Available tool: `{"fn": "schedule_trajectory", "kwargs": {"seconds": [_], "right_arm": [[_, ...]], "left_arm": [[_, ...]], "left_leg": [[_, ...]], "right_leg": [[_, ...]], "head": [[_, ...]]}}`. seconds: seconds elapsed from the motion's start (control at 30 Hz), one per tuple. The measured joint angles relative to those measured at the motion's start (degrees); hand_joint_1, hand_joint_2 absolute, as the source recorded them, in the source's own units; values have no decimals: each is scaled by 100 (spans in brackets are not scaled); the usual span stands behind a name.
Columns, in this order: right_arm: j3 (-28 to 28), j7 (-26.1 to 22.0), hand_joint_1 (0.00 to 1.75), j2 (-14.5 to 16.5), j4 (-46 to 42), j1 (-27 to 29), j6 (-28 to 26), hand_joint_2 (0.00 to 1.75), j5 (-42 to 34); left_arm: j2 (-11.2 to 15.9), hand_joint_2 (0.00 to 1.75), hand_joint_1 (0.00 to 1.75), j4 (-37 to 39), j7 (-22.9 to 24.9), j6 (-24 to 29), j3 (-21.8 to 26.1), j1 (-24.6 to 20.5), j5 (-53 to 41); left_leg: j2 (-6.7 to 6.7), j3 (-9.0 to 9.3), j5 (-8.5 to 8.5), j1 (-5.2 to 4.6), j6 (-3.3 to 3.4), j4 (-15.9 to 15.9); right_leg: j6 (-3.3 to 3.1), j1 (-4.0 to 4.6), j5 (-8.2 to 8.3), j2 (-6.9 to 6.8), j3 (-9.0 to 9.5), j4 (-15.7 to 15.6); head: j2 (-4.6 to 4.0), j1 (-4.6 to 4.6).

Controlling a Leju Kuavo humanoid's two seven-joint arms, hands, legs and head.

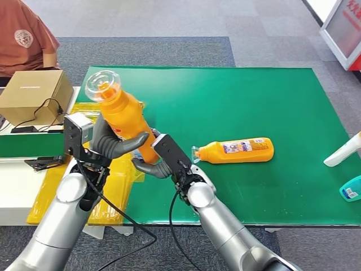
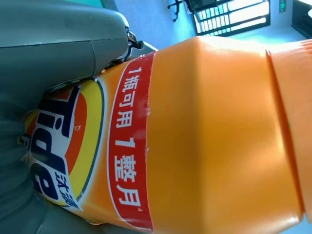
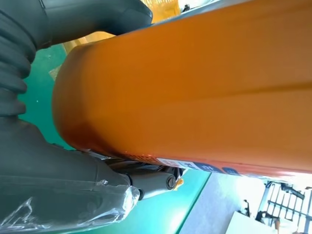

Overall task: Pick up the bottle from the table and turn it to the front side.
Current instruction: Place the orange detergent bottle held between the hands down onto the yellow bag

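Observation:
An orange Tide bottle (image 1: 126,116) with a clear cap is lifted off the green table (image 1: 238,96), tilted with its cap up and toward the left. My left hand (image 1: 111,142) grips its middle, and my right hand (image 1: 153,165) holds its lower end. The left wrist view faces the bottle's (image 2: 206,136) front label, with the Tide logo and a red band. In the right wrist view the plain orange side of the bottle (image 3: 191,92) runs across the thumb (image 3: 73,14). A second orange bottle (image 1: 237,151) lies on its side mid-table.
A yellow plastic bag (image 1: 106,180) lies at the table's left end under my hands. A cardboard box (image 1: 34,95) and cables sit on the side table at left, with a person in a brown shirt (image 1: 23,34) behind. A white bottle (image 1: 342,151) and a teal one (image 1: 351,189) lie at the right edge.

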Motion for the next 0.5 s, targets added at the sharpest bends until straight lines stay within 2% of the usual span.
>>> {"fn": "schedule_trajectory", "kwargs": {"seconds": [0.07, 0.1, 0.33, 0.5], "right_arm": [[0, 0, 17, 0, 16, -5, -4, 175, -5], [1, 0, 1, 0, 22, -6, -11, 175, -12], [-22, 12, 0, -85, 34, -49, -209, 175, -112], [-171, 13, 0, -223, 10, -54, -548, 175, -132]], "left_arm": [[7, 175, 175, 9, -5, 13, -5, 0, 8], [11, 175, 175, 13, -11, 32, -7, 0, 20], [213, 175, 175, 44, -79, 417, 51, 2, -130], [504, 175, 175, 111, -142, 1062, 148, -10, -980]], "left_leg": [[0, 0, 0, 0, 0, 0], [0, 0, 0, 0, 0, 0], [0, 0, 0, 0, 0, 0], [1, 0, 1, 0, -1, 0]], "right_leg": [[0, 0, 0, 0, 0, 0], [0, 0, 0, 0, 0, 0], [0, 0, 0, 1, -2, 1], [-1, 0, 1, 0, -3, 2]], "head": [[0, 0], [0, 0], [0, -1], [0, -1]]}}
